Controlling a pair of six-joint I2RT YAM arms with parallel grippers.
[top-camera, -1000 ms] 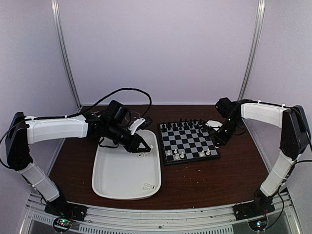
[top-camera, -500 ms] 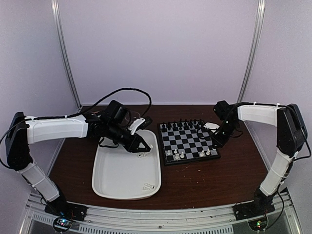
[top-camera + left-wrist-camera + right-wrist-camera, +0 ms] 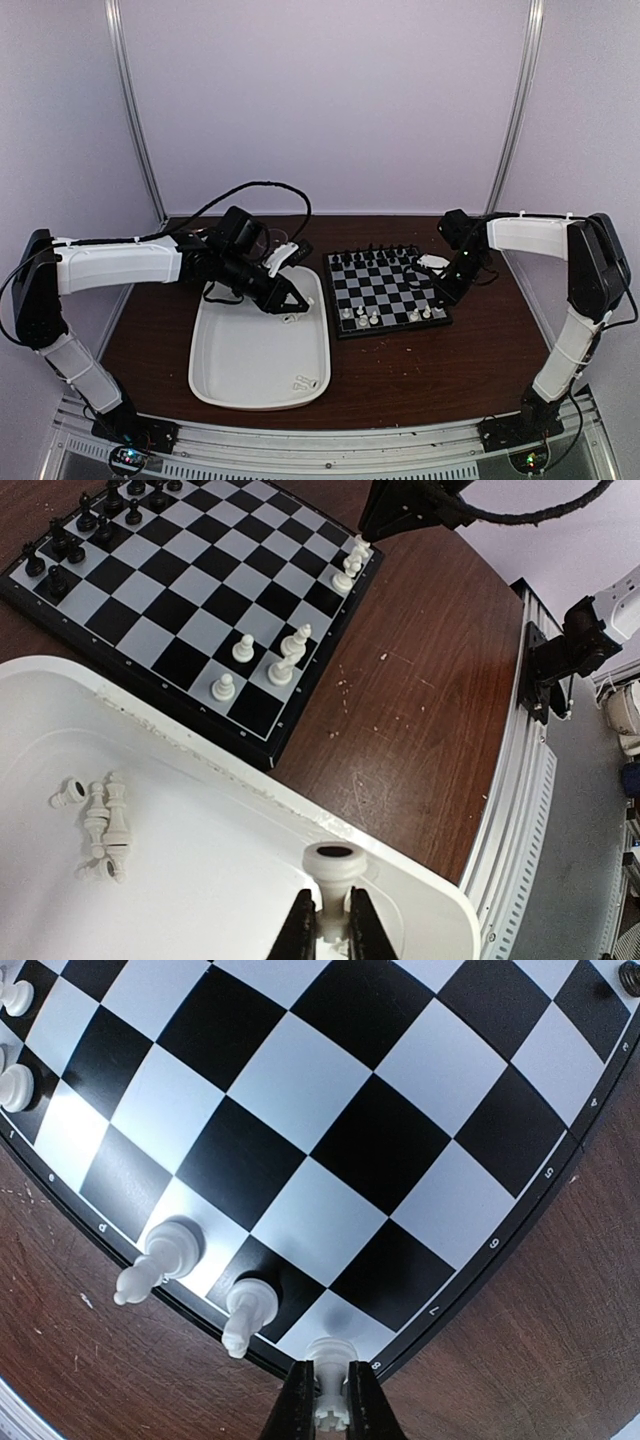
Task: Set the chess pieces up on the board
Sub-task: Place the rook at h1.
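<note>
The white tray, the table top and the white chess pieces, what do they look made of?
Tray: likely plastic, smooth white, soft sheen, rounded moulded rim. Table top: seemingly dark brown wood or veneer, with grain and pale scratches. White chess pieces: probably moulded plastic, slightly glossy highlights.

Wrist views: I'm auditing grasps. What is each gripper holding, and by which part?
Left gripper: a small white plastic chessman, pinched by its narrow stem, round end protruding. Right gripper: a second white plastic chessman, pinched along its body, round end protruding.
</note>
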